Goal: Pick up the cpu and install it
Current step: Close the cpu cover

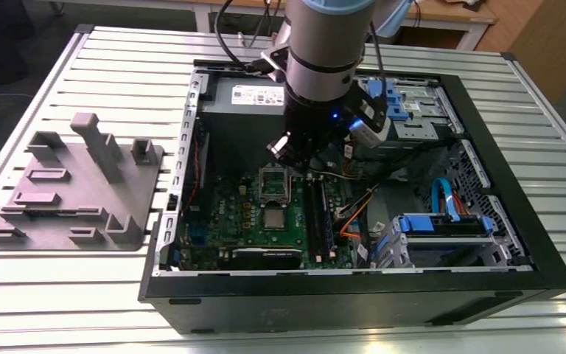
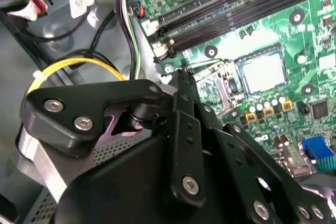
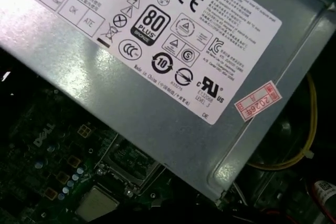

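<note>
The cpu (image 1: 275, 219), a small silvery square, lies flat in its socket on the green motherboard (image 1: 248, 225) inside the open computer case. It shows in both wrist views (image 2: 262, 71) (image 3: 97, 203). The socket's metal lid (image 1: 274, 183) stands raised beside it. My gripper (image 1: 301, 164) hangs over the board just past the lid, towards the exterior view's right. In the second wrist view the black fingers (image 2: 181, 98) run together to one tip by the socket's lever, with nothing between them.
A grey power supply (image 1: 248, 94) (image 3: 157, 51) fills the case's far end close behind the arm. Memory slots (image 2: 236, 11), yellow cables (image 2: 79, 66) and blue drive bays (image 1: 441, 228) surround the socket. A grey fixture block (image 1: 77, 188) sits at the exterior view's left.
</note>
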Robot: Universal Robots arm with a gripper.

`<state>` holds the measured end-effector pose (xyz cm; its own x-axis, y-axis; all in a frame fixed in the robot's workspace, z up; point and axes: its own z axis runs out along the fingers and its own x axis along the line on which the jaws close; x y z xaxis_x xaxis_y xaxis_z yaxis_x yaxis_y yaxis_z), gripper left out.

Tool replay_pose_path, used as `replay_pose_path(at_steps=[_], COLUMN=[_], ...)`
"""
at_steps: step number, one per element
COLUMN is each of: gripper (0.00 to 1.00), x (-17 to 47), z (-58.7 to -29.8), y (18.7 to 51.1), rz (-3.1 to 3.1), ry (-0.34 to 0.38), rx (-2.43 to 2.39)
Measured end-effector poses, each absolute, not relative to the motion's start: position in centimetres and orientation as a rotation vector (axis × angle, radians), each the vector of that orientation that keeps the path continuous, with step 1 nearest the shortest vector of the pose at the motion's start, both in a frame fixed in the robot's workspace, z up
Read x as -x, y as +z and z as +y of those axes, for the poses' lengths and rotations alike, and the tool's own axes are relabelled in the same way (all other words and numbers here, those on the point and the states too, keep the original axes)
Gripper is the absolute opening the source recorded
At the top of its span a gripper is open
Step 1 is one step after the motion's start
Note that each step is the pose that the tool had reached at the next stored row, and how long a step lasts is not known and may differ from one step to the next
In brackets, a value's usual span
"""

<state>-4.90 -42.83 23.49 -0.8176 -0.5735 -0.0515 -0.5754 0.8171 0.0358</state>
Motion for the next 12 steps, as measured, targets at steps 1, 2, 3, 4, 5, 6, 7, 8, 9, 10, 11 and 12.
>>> replay_pose_path(at_steps=[1,2,3,4,5,6,7,8,9,10,11,12], gripper=[0.1,0.1,0.1,0.1,0.1,0.1,0.1,0.1,0.1,0.1,0.1,0.1], x=[4.8,4.7,4.6,4.6,4.6,4.6,4.6,4.6,4.6,4.6,4.6,4.6], z=[-42.8,-42.8,-42.8,-42.8,-42.7,-42.6,-42.6,-42.5,-42.4,-42.3,-42.3,-42.2], y=[23.4,23.4,23.3,23.2,23.0,22.9,22.7,22.6,22.5,22.4,22.3,22.2], rz=[2.957,2.956,2.955,2.954,2.952,2.95,2.949,2.947,2.946,2.945,2.944,2.943], ry=[0.077,0.077,0.077,0.077,0.077,0.078,0.078,0.078,0.078,0.079,0.08,0.081], rx=[0.938,0.941,0.944,0.948,0.954,0.96,0.965,0.97,0.975,0.978,0.98,0.982])
